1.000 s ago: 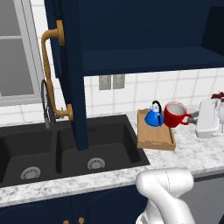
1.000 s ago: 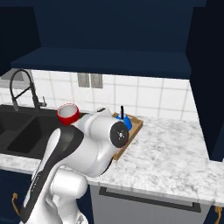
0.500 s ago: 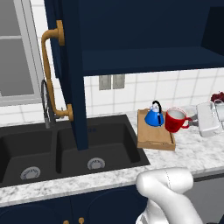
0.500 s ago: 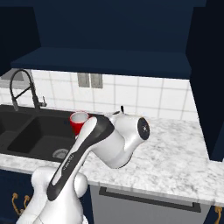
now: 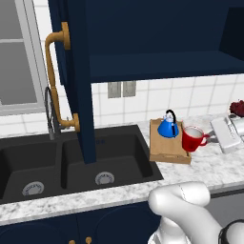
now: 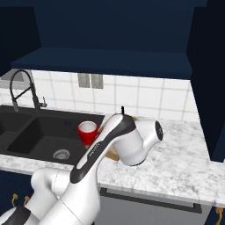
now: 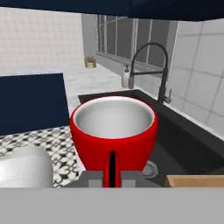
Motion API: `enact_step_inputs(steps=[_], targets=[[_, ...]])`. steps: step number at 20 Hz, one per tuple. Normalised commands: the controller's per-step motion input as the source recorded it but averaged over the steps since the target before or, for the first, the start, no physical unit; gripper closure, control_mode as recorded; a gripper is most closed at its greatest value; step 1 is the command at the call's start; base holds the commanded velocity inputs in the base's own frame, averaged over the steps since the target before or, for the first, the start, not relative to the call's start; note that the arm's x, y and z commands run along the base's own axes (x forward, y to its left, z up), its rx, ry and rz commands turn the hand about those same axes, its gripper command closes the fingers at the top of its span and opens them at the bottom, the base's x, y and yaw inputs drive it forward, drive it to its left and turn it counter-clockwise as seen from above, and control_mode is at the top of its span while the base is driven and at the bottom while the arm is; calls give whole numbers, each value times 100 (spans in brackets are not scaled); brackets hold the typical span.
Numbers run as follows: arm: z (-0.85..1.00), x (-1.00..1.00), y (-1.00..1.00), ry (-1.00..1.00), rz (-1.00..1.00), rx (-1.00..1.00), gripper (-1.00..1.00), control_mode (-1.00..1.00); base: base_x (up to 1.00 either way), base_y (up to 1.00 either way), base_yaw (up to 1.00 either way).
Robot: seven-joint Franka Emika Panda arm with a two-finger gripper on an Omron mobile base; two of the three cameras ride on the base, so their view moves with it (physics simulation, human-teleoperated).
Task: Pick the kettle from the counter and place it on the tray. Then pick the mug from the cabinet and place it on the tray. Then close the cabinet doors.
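Pinching the handle of the red mug (image 7: 113, 131) between its nearly closed jaws, the gripper (image 7: 112, 178) carries it upright with the pale bowl straight ahead of the fingertips, the wooden tray (image 5: 164, 151) bearing the blue kettle (image 5: 168, 126) just beside it, over the marble counter (image 5: 209, 164).
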Motion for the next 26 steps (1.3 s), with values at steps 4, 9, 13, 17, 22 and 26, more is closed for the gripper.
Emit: enact_step_inputs(steps=[4,9,13,17,22,26], targets=[[-35,16,-5,0,7,0,100,-100,0,0,0],[-28,20,-1,0,5,0,100,-100,0,0,0],[-12,28,-13,0,1,0,100,-100,0,0,0],[-5,32,-18,0,0,0,100,-100,0,0,0],[-17,37,-9,3,0,0,100,-100,0,0,0],[-30,28,-14,0,0,0,100,-100,0,0,0]])
